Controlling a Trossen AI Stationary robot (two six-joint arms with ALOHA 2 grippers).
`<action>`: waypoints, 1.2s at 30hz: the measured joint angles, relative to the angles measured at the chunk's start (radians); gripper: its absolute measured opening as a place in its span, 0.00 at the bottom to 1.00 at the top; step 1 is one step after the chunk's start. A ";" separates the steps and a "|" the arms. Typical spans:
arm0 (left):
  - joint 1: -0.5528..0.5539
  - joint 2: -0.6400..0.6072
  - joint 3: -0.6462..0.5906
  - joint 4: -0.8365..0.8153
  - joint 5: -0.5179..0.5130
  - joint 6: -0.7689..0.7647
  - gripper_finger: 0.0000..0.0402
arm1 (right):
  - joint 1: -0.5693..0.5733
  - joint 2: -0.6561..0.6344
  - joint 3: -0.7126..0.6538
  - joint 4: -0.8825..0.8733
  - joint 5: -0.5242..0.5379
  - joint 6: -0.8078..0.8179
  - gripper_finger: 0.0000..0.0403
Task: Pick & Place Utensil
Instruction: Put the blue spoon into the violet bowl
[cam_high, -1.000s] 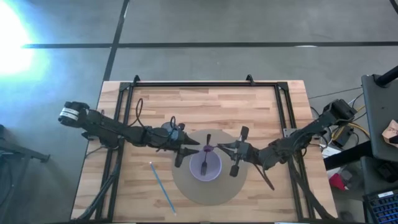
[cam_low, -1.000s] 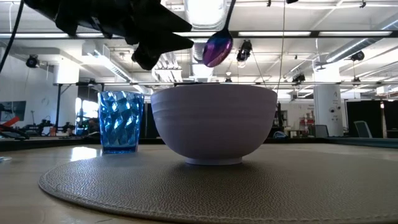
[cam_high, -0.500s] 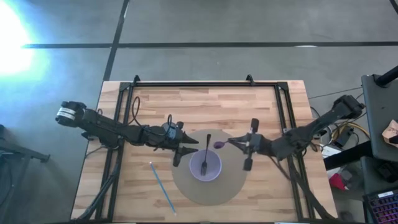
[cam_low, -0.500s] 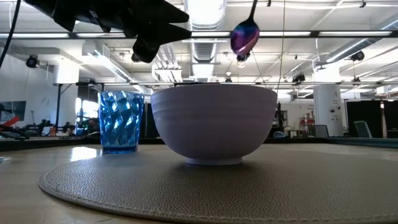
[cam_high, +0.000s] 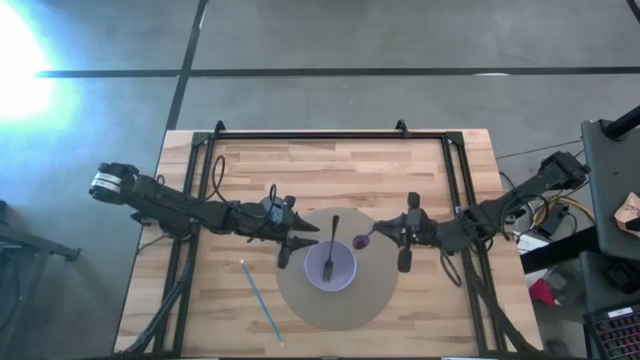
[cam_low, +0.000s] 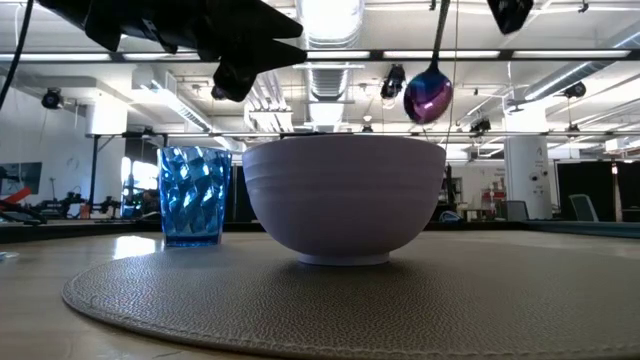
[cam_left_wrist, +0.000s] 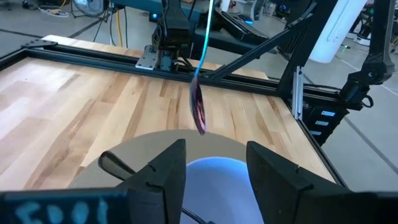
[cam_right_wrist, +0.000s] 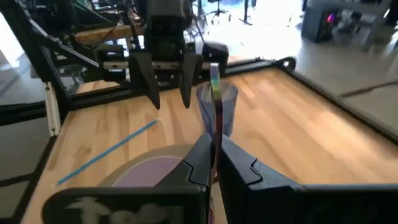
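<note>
A lavender bowl (cam_high: 330, 266) (cam_low: 345, 200) stands on a round grey mat (cam_high: 300, 300). A black fork (cam_high: 333, 240) lies in it, its handle leaning over the far rim. My right gripper (cam_high: 384, 236) (cam_right_wrist: 213, 158) hovers just right of the bowl, shut on a purple spoon (cam_high: 362, 241) (cam_low: 428, 97) (cam_left_wrist: 198, 106). My left gripper (cam_high: 296, 243) (cam_left_wrist: 214, 168) hangs open by the bowl's left rim, touching nothing. A blue cup (cam_low: 194, 195) (cam_right_wrist: 217, 106) stands on the wood beyond the mat's left far side. My right gripper pinches the spoon's thin handle (cam_right_wrist: 214, 127) between its two fingers, coming from the table's right side. The spoon is lifted clear. Its purple bowl end (cam_low: 428, 97) hangs lowest, above and just right of the lavender bowl's rim.
A thin blue straw (cam_high: 258, 298) (cam_right_wrist: 109, 152) lies on the wood left of the mat, toward the near edge. A black frame (cam_high: 330, 133) runs round the table's far and side edges. Bare wood lies far of the mat.
My right gripper has drawn back toward the table's right edge, carrying the spoon from above the bowl's middle to just past its right rim. The spoon rose first, then came down lower. My left gripper has stayed about where it was.
</note>
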 joint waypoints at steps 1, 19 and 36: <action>0.000 0.000 -0.001 0.000 0.000 0.000 0.39 | -0.005 0.000 -0.013 0.015 -0.014 0.015 0.03; 0.000 0.000 -0.002 0.000 0.001 0.000 0.39 | -0.254 -0.093 -0.124 0.299 -0.365 0.071 0.03; 0.000 0.000 -0.002 -0.001 0.004 0.000 0.39 | -0.305 -0.031 -0.293 0.464 -0.480 0.334 0.03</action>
